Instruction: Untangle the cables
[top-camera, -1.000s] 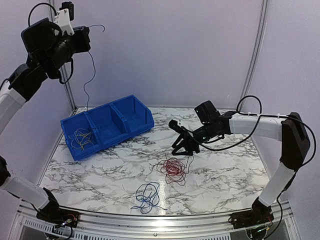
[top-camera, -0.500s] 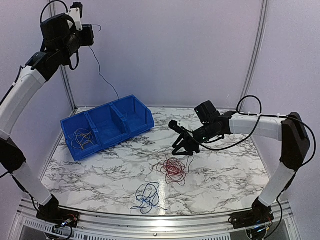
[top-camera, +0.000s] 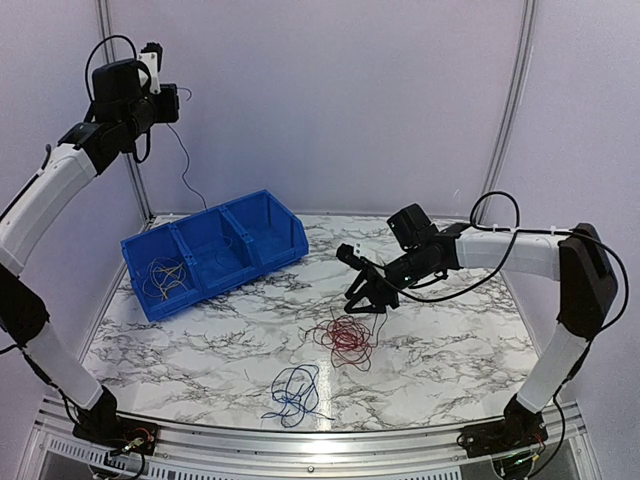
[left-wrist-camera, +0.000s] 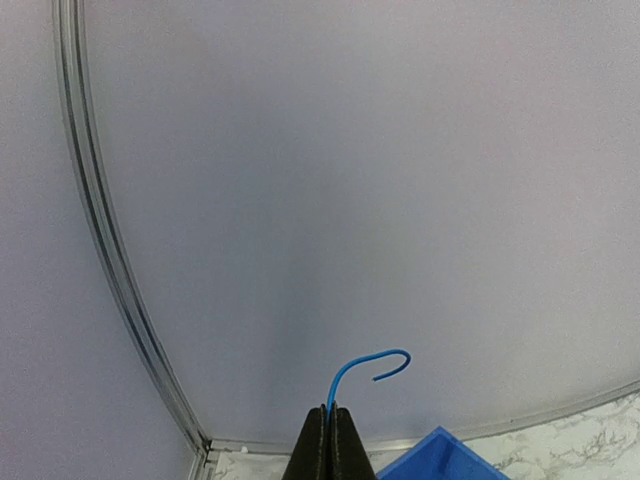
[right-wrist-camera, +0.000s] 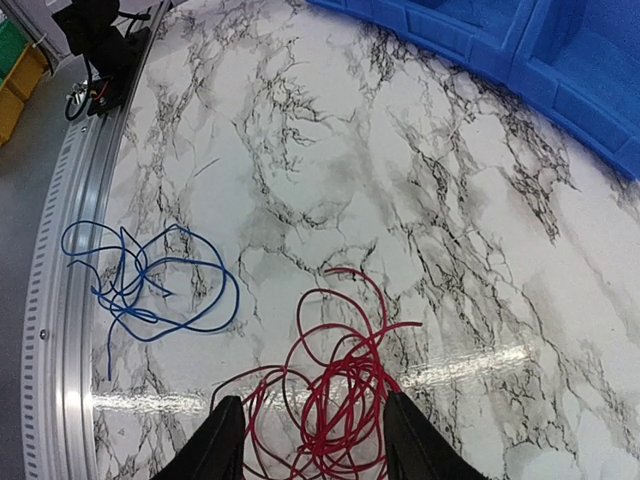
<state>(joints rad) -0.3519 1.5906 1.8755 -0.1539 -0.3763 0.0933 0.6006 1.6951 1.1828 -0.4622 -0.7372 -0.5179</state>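
Okay, top external view: left gripper (top-camera: 170, 97) is raised high at the far left, above the blue bin (top-camera: 215, 250), with the held wire (top-camera: 187, 165) hanging from it in a thin line towards the bin's far side. Whether its lower end touches anything cannot be told. Right gripper (top-camera: 365, 293) hovers low over the marble table (top-camera: 450, 350), fingers pointing down and spread. The red coil (top-camera: 347, 338) lies on the table just near-side of it, apart from the fingers. The blue coil (top-camera: 295, 390) sits nearer the front edge, well apart from both grippers. The pale wires (top-camera: 163, 275) lie in the bin's left compartment.

Left wrist view: left gripper (left-wrist-camera: 327, 440) is pinched tight on the held wire (left-wrist-camera: 365, 365) — a short blue hooked end sticks up past the fingertips, against the plain wall (left-wrist-camera: 350, 180).

Right wrist view: right gripper (right-wrist-camera: 310, 400) has its jaws wide apart, gripping nothing. The red coil (right-wrist-camera: 325, 385) lies on the table below, framed between the two fingers (right-wrist-camera: 225, 440) — contact cannot be told. The blue coil (right-wrist-camera: 150, 285) lies off to the left, separate from the red one.
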